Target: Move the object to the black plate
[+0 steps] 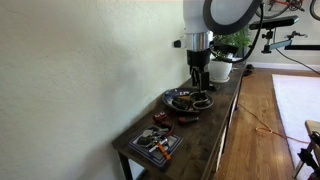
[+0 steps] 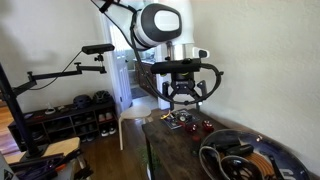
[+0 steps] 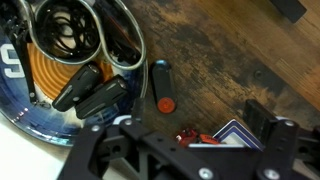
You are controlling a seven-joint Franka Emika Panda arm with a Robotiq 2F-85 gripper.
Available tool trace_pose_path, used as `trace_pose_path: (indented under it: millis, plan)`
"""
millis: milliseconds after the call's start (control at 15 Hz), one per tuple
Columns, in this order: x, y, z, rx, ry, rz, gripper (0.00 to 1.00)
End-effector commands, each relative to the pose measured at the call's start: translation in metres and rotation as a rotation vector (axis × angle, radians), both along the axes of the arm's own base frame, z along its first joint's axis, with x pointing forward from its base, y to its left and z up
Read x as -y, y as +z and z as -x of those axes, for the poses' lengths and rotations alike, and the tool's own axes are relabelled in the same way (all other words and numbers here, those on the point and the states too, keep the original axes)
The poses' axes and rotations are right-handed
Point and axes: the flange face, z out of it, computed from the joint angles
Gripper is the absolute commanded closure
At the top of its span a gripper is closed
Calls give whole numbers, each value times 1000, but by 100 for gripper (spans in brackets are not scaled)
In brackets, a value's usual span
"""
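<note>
The end effector point(image 3: 182, 148) hangs empty at the bottom of the wrist view, its fingers wide apart. A black, red-tipped marker point(image 3: 160, 84) lies mid-frame on the desk point(image 3: 230, 50), just beside the black plate point(image 3: 25, 110) at left. An off-centre close could roll the marker away or snag the plate's rim.

Dark wooden counter point(image 1: 218, 118) along a pale wall point(image 1: 80, 70), clutter at both ends.
Far end of counter: leafy plant point(image 1: 232, 45) upright in a white pot point(image 1: 221, 71). Near corner: rectangular dark tray point(image 1: 155, 143) of mixed small items, contents too small to name. Off the counter's open edge: orange cable point(image 1: 262, 124) across wood floor point(image 1: 258, 100), pale rug point(image 1: 298, 100). Shoe rack point(image 2: 75, 112) stands beyond the counter in an exterior view.
</note>
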Motion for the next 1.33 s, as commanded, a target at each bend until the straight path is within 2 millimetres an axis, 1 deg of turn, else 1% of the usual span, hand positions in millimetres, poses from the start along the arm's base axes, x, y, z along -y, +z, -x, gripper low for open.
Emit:
trace_pose_path:
  millis: [0, 67, 200, 467, 600, 933, 1267]
  plan:
    - [0, -8, -23, -6, 43, -2, 0]
    - [-1, -6, -11, -7, 19, 1, 0]
    - [-3, -10, -19, -9, 26, 1, 0]
    - [-4, -11, -22, -8, 29, 1, 0]
    - [-1, -21, -27, 3, 71, -20, 0]
    - [4, -55, -52, 5, 189, -12, 0]
    - [-3, -82, -81, 21, 290, -15, 0]
